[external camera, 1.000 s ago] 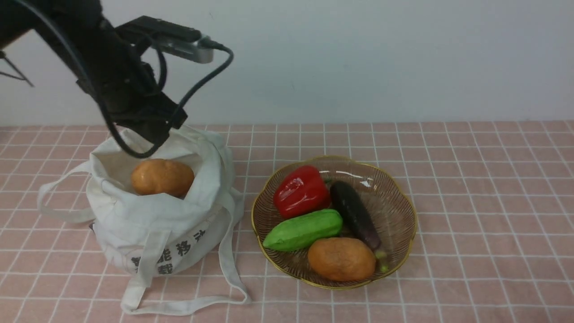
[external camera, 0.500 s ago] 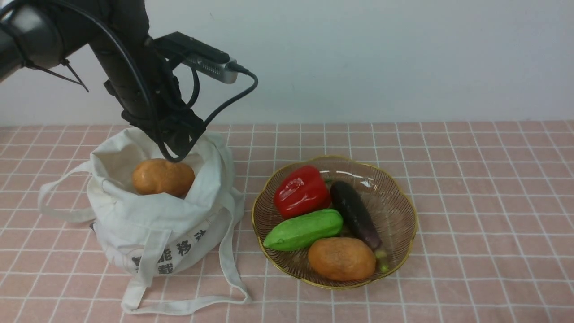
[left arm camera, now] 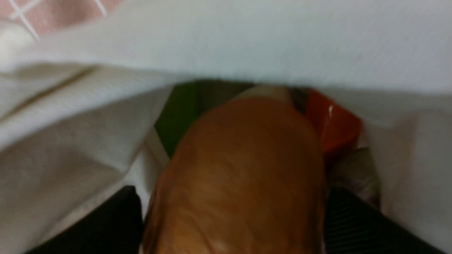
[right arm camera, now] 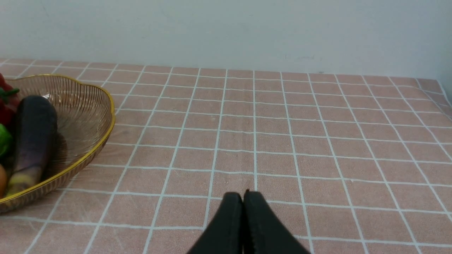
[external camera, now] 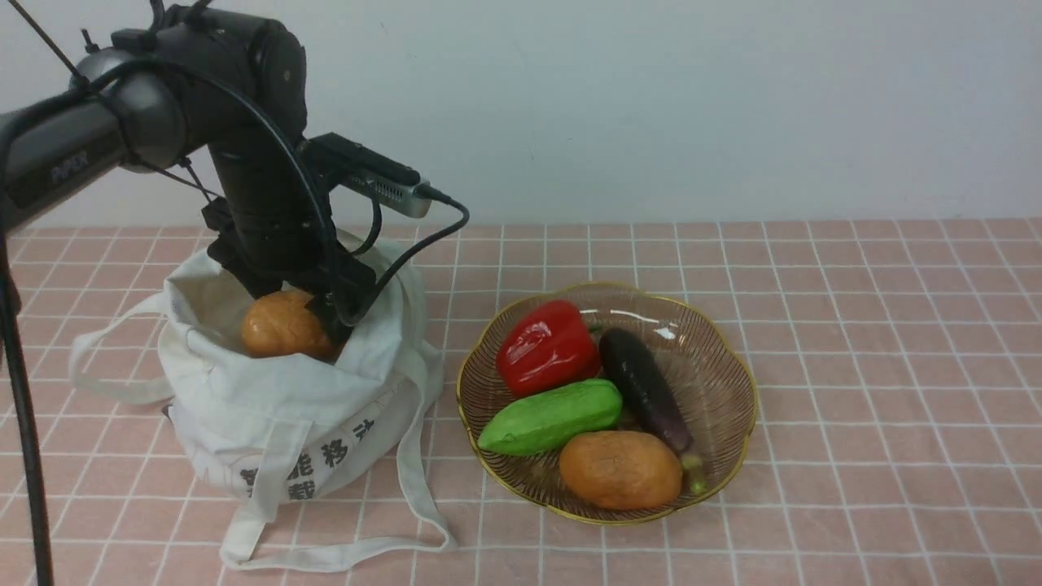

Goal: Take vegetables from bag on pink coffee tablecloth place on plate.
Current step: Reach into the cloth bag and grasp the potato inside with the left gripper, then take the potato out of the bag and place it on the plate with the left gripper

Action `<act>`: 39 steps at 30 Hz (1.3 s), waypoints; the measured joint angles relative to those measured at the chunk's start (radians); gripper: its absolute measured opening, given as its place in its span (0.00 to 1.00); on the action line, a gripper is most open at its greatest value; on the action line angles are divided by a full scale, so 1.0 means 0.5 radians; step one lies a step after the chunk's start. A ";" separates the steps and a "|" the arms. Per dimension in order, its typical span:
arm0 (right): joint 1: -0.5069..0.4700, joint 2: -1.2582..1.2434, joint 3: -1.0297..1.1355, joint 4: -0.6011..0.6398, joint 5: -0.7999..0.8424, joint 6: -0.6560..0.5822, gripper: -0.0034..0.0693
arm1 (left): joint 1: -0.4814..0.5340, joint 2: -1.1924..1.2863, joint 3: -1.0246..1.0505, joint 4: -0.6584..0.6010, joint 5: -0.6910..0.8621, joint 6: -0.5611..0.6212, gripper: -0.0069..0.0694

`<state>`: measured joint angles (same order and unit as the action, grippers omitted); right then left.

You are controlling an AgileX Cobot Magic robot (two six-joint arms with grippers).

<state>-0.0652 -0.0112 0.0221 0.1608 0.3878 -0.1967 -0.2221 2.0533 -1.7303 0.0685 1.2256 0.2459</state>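
Reaching into the bag (external camera: 277, 399), I have the left pincer (left arm camera: 233, 225) spread astride the potato (external camera: 281, 325) lying in its mouth; I cannot tell whether it grips. I want to squeeze across the middle, lift straight up clear of the cloth, then cross to the plate (external camera: 733, 358). The right pincer (right arm camera: 243, 211) is closed and empty.

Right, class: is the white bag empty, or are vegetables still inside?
Not empty. A potato sits in the open bag; the left wrist view shows a green piece and a red piece beside it.
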 joint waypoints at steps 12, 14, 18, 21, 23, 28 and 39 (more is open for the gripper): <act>0.000 0.000 0.000 0.000 0.000 0.000 0.03 | 0.000 -0.264 0.028 -0.043 0.002 -0.302 0.76; 0.000 0.000 0.000 0.000 0.000 0.000 0.03 | 0.000 -0.348 0.028 -0.091 0.004 -0.311 0.76; 0.000 0.000 0.000 0.000 0.000 0.000 0.03 | -0.038 -0.618 0.028 -0.347 0.010 -0.314 0.76; 0.000 0.000 0.000 0.000 0.000 0.000 0.03 | -0.149 -0.735 0.028 -0.468 0.016 -0.293 0.76; 0.000 0.000 0.000 0.000 0.000 0.000 0.03 | -0.264 -0.760 0.028 -0.499 0.018 -0.284 0.76; 0.000 0.000 0.000 0.000 0.000 0.000 0.03 | -0.561 -0.674 0.028 -0.513 0.021 -0.274 0.76; 0.000 0.000 0.000 0.000 0.000 0.000 0.03 | -0.925 -0.117 0.029 -0.354 -0.671 -0.292 0.76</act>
<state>-0.0652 -0.0112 0.0221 0.1608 0.3878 -0.1965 -0.6847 1.9946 -1.7160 -0.1085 0.8902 0.1000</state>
